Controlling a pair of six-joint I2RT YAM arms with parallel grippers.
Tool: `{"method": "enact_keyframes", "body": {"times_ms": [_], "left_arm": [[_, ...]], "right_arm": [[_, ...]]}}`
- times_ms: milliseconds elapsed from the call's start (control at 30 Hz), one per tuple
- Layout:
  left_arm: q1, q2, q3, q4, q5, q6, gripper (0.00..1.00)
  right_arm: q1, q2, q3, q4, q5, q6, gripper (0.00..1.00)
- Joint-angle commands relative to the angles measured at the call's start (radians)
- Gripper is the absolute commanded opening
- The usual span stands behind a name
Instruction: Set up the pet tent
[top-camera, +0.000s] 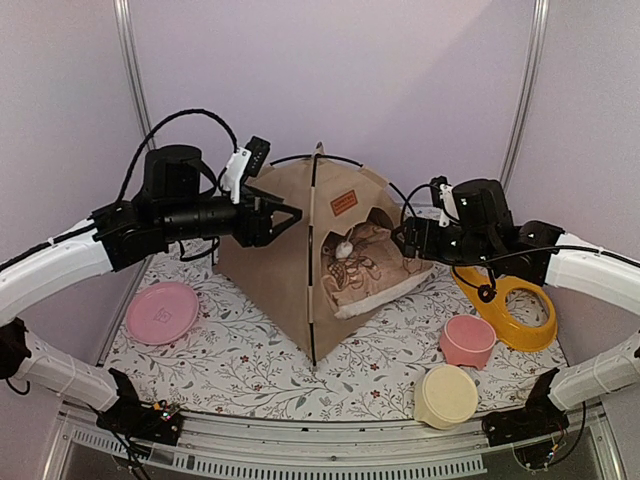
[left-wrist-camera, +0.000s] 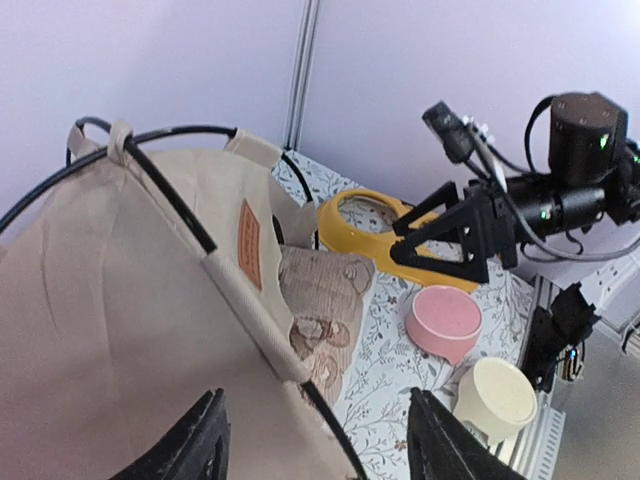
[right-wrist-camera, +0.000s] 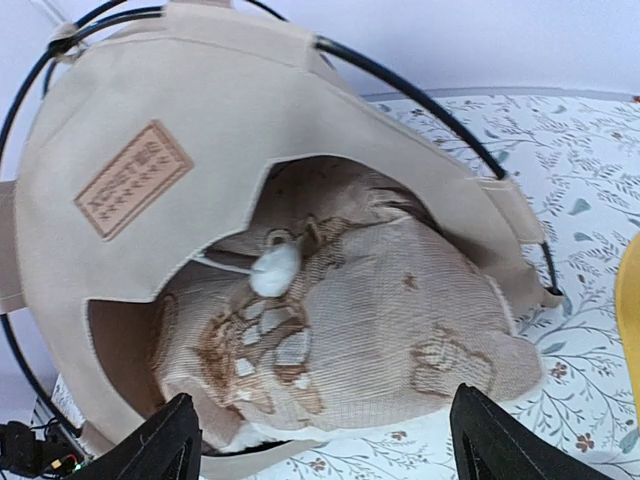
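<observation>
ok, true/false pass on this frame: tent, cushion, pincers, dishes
1. The tan fabric tent with thin black poles stands upright on the floral-print mat. True.
2. The cream and tan bear-print cushion lies wholly outside the tent. False: it sits in the tent's cat-head-shaped doorway, with part of it poking out onto the mat.
3. The left pincer and the right pincer are both shut. False: both stand open, one on each side of the tent.
4. In the top view, the round pink plate lies on the mat to the left of the tent. True.
</observation>
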Motion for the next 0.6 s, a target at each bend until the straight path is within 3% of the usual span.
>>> {"method": "enact_keyframes", "body": {"times_ms": [0,133,567], "left_arm": [[-0.073,0.082,0.152,-0.088,-0.225,-0.058,0.61],[-0.118,0.176,0.264,-0.199,-0.394,-0.058,0.58],[-0.141,0.364,0.441,-0.312,-0.485,-0.037,0.53]], "right_arm": [[-0.06,-0.047,-0.071,-0.051,0.002,0.017,0.88],[-0.087,-0.043,-0.102,-0.049,-0.025,0.015,0.88],[-0.132,-0.012,-0.173,0.016,-0.061,0.027,0.89]]}}
